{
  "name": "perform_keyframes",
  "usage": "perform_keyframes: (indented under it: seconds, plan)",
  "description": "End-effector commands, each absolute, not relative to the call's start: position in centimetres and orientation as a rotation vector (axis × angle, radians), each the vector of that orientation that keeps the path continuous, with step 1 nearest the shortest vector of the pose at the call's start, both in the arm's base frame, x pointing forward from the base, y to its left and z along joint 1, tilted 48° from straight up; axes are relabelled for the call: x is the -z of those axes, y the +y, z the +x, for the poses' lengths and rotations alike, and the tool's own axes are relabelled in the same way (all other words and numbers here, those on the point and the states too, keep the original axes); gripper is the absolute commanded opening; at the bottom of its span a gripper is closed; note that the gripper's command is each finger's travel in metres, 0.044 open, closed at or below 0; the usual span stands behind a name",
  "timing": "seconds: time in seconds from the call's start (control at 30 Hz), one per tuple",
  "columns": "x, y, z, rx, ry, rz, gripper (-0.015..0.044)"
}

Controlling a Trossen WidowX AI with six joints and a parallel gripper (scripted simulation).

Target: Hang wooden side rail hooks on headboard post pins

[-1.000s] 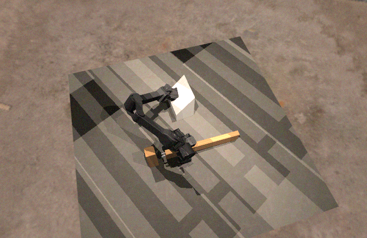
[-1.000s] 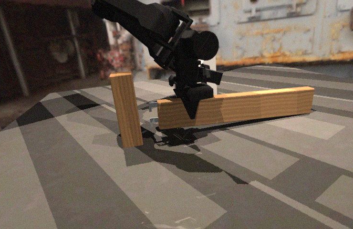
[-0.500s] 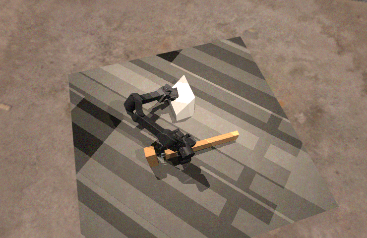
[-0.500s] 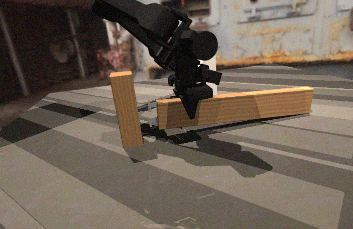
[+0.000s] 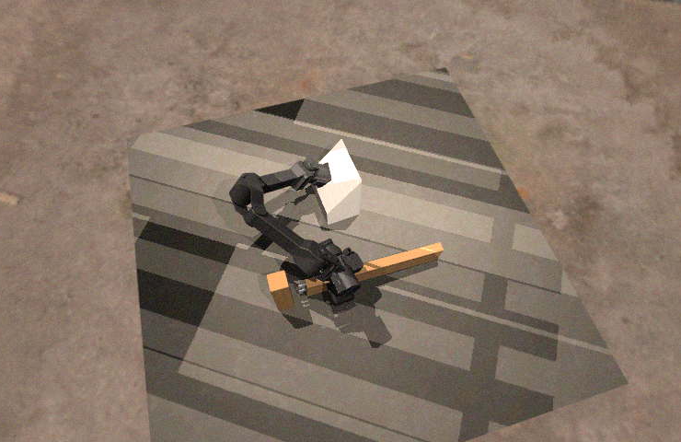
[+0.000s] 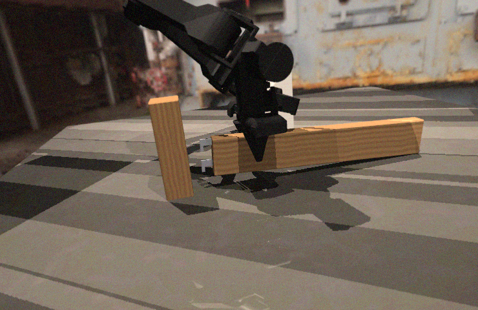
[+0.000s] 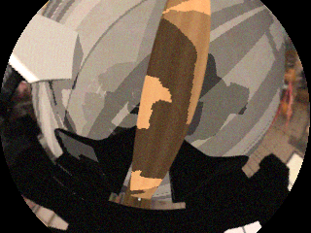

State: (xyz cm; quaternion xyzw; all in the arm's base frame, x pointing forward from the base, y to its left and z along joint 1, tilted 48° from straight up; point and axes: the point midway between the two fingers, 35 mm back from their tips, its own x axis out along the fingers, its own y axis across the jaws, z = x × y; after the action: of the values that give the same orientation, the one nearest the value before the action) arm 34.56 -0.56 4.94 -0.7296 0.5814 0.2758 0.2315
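Observation:
The wooden side rail (image 5: pixel 398 261) (image 6: pixel 338 144) (image 7: pixel 171 78) is a long beam. My gripper (image 5: pixel 341 284) (image 6: pixel 259 146) is shut on it near its hook end and holds that end lifted off the table. The far end (image 6: pixel 411 137) rests on the table. Two steel hooks (image 5: pixel 301 288) (image 6: pixel 205 153) stick out of the lifted end. They sit a short gap away from the upright wooden headboard post (image 5: pixel 280 290) (image 6: pixel 170 146). The post's slot and pins are hidden from these views. In the wrist view the rail runs away from me between the fingers.
The table top (image 5: pixel 352 365) (image 6: pixel 247 248) is patterned in grey stripes. A white block (image 5: pixel 341 182) stands behind the arm near its base. The table edges drop to a brown floor (image 5: pixel 612 104).

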Motion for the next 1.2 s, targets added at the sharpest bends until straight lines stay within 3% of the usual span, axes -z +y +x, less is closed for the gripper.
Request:
perform_keyframes:
  seconds: [0.0,1.17]
  plan:
    - [-5.26,-0.25,34.64,-0.761,1.585,-2.018,0.0]
    - [-5.51,-0.55,34.61,-0.761,1.585,-2.018,0.0]
